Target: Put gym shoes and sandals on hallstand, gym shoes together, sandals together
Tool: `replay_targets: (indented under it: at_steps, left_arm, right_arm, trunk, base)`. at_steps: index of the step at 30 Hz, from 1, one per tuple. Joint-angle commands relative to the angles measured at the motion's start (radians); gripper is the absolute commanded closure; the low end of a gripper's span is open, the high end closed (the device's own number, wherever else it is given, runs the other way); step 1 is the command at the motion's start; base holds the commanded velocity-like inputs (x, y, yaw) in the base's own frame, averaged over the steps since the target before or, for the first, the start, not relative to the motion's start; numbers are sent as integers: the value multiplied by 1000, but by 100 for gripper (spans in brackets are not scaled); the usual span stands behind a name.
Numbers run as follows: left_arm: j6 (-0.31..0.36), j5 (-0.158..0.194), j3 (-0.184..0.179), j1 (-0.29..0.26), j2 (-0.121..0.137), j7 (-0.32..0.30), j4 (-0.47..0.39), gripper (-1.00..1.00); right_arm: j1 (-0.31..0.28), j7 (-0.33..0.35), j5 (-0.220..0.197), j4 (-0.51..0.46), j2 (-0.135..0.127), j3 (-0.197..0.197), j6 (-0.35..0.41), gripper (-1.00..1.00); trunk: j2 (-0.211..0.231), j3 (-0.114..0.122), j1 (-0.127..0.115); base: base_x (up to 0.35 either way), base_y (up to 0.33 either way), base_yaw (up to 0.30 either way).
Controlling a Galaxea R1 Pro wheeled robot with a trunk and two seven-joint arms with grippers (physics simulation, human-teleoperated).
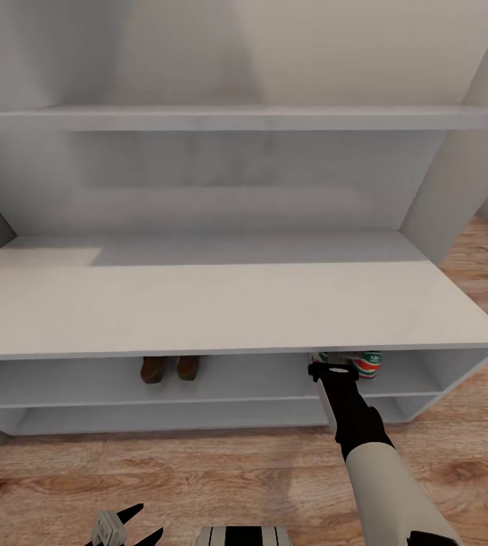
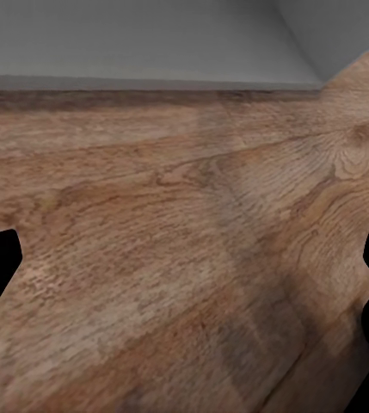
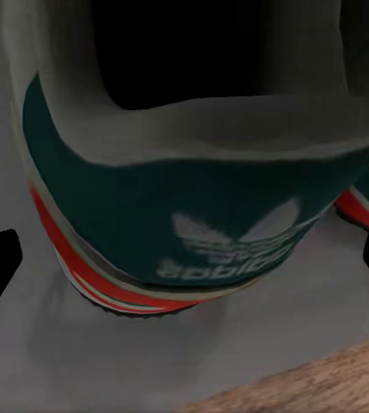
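Pale grey-white hallstand (image 1: 236, 303) shelves hold both brown leather sandals (image 1: 170, 368) and the white gym shoes (image 1: 359, 362). Right hand (image 1: 333, 371) open at one heel; withdrawing carelessly could drag it floorward.

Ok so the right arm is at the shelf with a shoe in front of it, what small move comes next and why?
Probably draw the right gripper straight back out of the hallstand. The gym shoe sits heel-out on the upper shelf with its sole flat, a second one beside it, and the sandals are already paired further along, so nothing looks left to place.
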Motion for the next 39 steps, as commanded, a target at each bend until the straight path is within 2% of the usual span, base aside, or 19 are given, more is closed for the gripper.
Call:
replay_targets:
  at_steps: [1,13,39]
  left_arm:
    - [-5,2,1,-1,0,-4,1,-100]
    - [-5,2,3,-1,0,-5,2,-100]
    - [-5,2,4,-1,0,-5,2,-100]
  right_arm:
    - [0,2,7,-1,1,-3,6,-100]
    - [0,2,7,-1,1,-3,6,-100]
    - [0,2,7,-1,1,-3,6,-100]
  trunk:
    - [0,-1,0]
    - [0,-1,0]
    - [0,-1,0]
  base:
    - [0,0,0]
    - [-62,0,0]
    - [-318,0,0]
